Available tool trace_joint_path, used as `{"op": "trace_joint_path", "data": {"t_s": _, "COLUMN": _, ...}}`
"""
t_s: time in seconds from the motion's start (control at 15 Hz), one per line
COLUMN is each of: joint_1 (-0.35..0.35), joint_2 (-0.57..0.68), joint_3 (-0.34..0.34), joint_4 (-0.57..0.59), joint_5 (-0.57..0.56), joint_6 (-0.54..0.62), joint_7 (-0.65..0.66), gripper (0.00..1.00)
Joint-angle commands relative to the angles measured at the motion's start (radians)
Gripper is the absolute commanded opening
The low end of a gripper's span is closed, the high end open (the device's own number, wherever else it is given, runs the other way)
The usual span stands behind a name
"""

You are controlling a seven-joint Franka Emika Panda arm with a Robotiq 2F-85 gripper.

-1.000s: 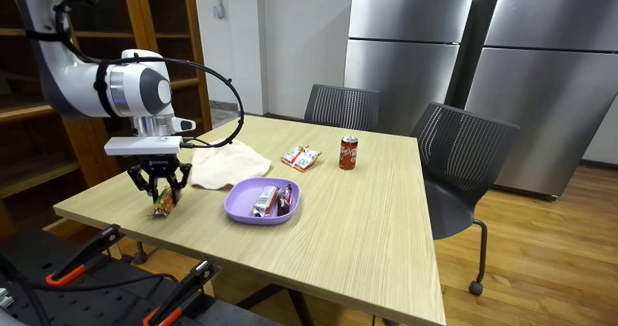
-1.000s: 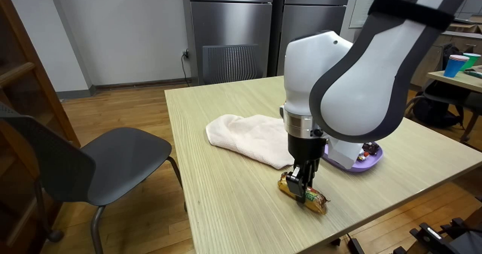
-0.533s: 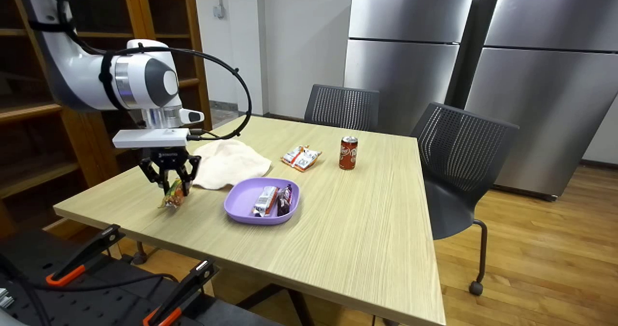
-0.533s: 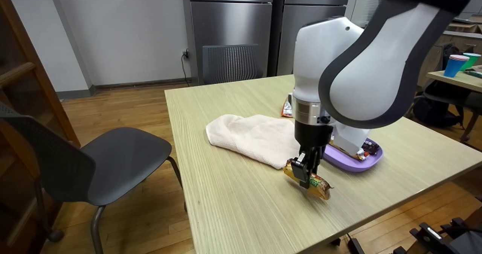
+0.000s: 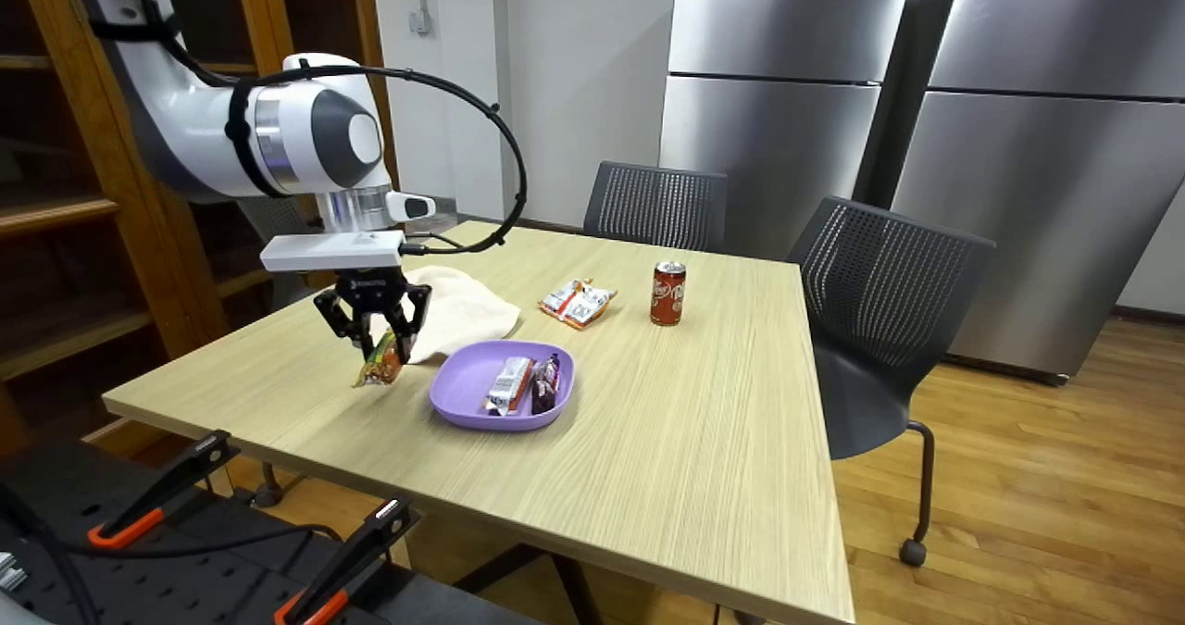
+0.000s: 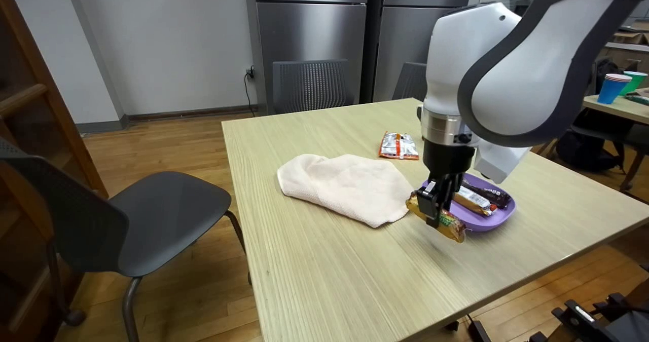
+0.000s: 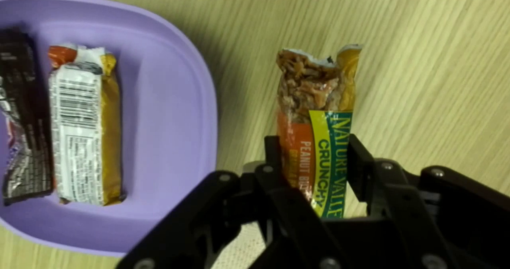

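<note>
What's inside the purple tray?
In the purple tray are two wrapped bars: a barcoded bar and a dark bar beside it. They cover the bit of tray under them, so I can't see there. The Nature Valley bar, held in the pincer, is outside the tray.

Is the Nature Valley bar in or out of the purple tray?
Out: in the wrist view, the gripper holds the bar beside the purple tray, table showing between.

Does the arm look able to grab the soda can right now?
Probably not: the gripper is closed on the Nature Valley bar, though the soda can itself stands in the open.
</note>
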Motion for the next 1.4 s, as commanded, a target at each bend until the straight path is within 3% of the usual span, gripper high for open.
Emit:
{"op": "trace_joint_path", "data": {"t_s": 0.0, "joint_1": -0.033, "joint_2": -0.054, "joint_3": -0.029, "joint_4": -0.033, "joint_5": -0.035, "joint_6": 0.008, "joint_7": 0.012, "gripper": 0.17}}
{"op": "trace_joint_path", "data": {"t_s": 0.53, "joint_1": -0.124, "joint_2": -0.019, "joint_3": -0.053, "joint_4": 0.023, "joint_5": -0.021, "joint_6": -0.023, "joint_7": -0.010, "gripper": 0.17}}
{"op": "trace_joint_path", "data": {"t_s": 1.33, "joint_1": -0.138, "joint_2": 0.059, "joint_3": -0.049, "joint_4": 0.108, "joint_5": -0.011, "joint_6": -0.084, "joint_7": -0.006, "gripper": 0.17}}
